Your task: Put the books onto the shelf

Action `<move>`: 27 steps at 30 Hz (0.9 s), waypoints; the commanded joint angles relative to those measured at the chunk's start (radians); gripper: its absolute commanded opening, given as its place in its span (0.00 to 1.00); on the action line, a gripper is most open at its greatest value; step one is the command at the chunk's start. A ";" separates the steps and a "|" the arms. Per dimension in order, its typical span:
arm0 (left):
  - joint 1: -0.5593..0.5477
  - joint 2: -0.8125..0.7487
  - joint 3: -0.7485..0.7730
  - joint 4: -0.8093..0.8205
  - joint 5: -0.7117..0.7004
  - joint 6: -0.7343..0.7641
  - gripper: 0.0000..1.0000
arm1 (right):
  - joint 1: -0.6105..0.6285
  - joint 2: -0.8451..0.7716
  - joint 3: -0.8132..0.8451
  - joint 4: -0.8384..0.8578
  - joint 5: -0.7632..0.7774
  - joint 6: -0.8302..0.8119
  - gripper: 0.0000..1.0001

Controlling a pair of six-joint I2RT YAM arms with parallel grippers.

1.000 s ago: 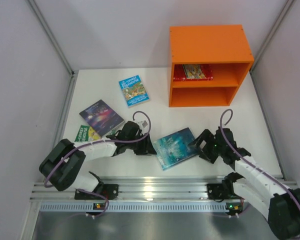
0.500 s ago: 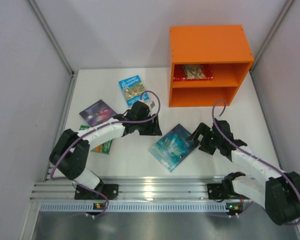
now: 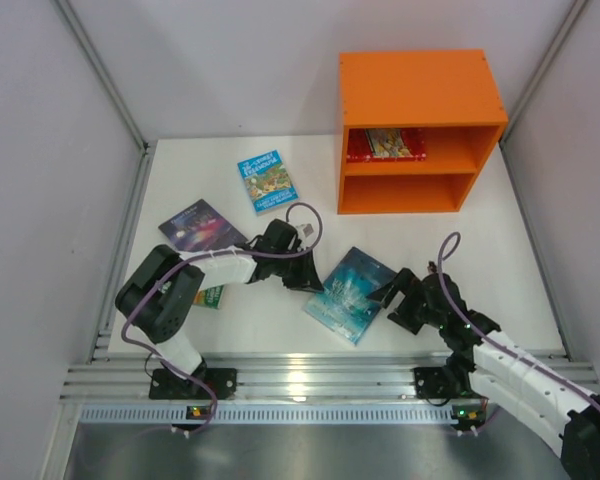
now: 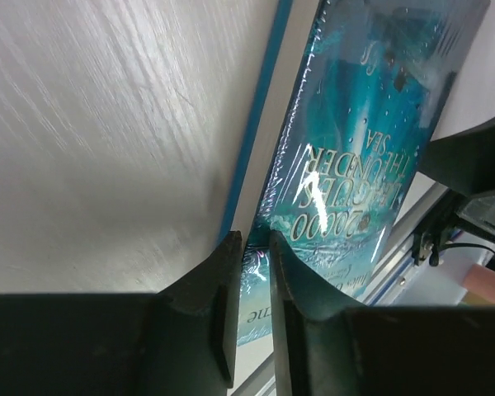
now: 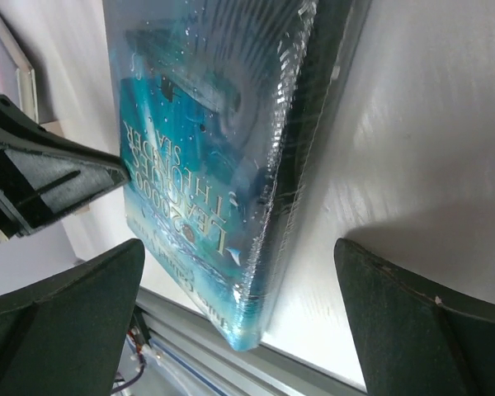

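Observation:
A teal-blue book (image 3: 350,290) lies in front of the arms, its cover filling the left wrist view (image 4: 355,140) and the right wrist view (image 5: 198,124). My left gripper (image 3: 313,279) (image 4: 253,241) is shut on that book's left edge, one finger under it and one on the cover. My right gripper (image 3: 389,301) (image 5: 239,246) stands wide open, straddling the book's right corner without touching it. The orange shelf (image 3: 420,95) stands at the back right. A red-bordered book (image 3: 384,145) lies in its upper compartment.
A light-blue illustrated book (image 3: 267,181) lies left of the shelf. A dark purple book (image 3: 200,225) sits further left. A green book (image 3: 211,296) peeks out from under my left arm. The metal rail (image 3: 310,375) runs along the near edge.
My left gripper came down and to the right to the teal-blue book's left edge and closed on it. My right gripper drew back toward the near edge, still open. The book shifted slightly.

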 commanded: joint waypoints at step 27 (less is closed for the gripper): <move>0.058 0.087 -0.309 0.102 -0.046 -0.245 0.00 | 0.028 0.511 0.060 0.600 -0.268 -0.205 0.99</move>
